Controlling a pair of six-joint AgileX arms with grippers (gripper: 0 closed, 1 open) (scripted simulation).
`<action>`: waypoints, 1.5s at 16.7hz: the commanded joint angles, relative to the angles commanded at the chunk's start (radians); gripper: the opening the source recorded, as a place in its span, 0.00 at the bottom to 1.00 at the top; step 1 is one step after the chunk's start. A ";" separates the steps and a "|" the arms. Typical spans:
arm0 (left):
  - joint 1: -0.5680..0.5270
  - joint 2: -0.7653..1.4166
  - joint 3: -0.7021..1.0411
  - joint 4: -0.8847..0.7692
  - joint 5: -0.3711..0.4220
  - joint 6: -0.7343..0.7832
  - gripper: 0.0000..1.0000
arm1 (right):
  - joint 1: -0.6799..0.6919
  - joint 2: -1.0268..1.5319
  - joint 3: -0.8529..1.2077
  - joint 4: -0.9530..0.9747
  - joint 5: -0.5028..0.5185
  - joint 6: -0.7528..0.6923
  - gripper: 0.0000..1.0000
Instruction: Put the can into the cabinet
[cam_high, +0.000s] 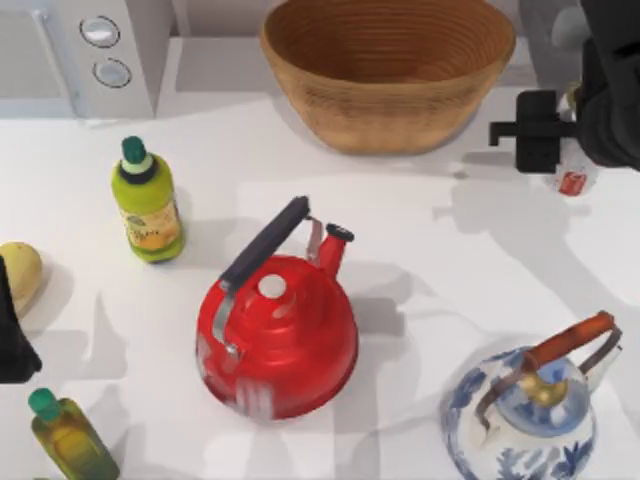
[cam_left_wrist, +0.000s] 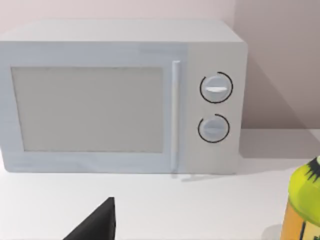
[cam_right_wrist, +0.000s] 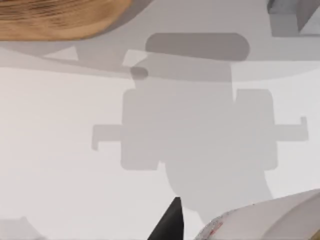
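Note:
The can (cam_high: 573, 181), a small white cylinder with red label marks, hangs tilted under my right gripper (cam_high: 560, 140) at the table's far right; the black wrist covers most of it. In the right wrist view the can (cam_right_wrist: 260, 222) lies beside one black fingertip (cam_right_wrist: 169, 222), and the gripper's shadow falls on the table well beyond it, so it looks lifted and gripped. The other finger is hidden. A grey corner of the cabinet (cam_high: 545, 40) shows at the back right, and as a grey block (cam_right_wrist: 292, 14) in the right wrist view. My left arm (cam_high: 12, 335) sits parked at the left edge.
A wicker basket (cam_high: 388, 70) stands at the back centre, next to the right gripper. A red kettle (cam_high: 277, 335) is mid-table and a blue-and-white kettle (cam_high: 525, 415) at front right. On the left are a white microwave (cam_left_wrist: 120, 100), two green-capped bottles (cam_high: 148, 205) (cam_high: 70, 440) and a yellowish object (cam_high: 18, 272).

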 joint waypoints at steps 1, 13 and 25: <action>0.000 0.000 0.000 0.000 0.000 0.000 1.00 | 0.000 -0.001 -0.001 0.000 0.000 0.000 0.00; 0.000 0.000 0.000 0.000 0.000 0.000 1.00 | -0.245 -0.786 -0.583 0.268 -0.117 -0.171 0.00; 0.000 0.000 0.000 0.000 0.000 0.000 1.00 | -0.409 -1.548 -1.186 0.580 -0.259 -0.345 0.00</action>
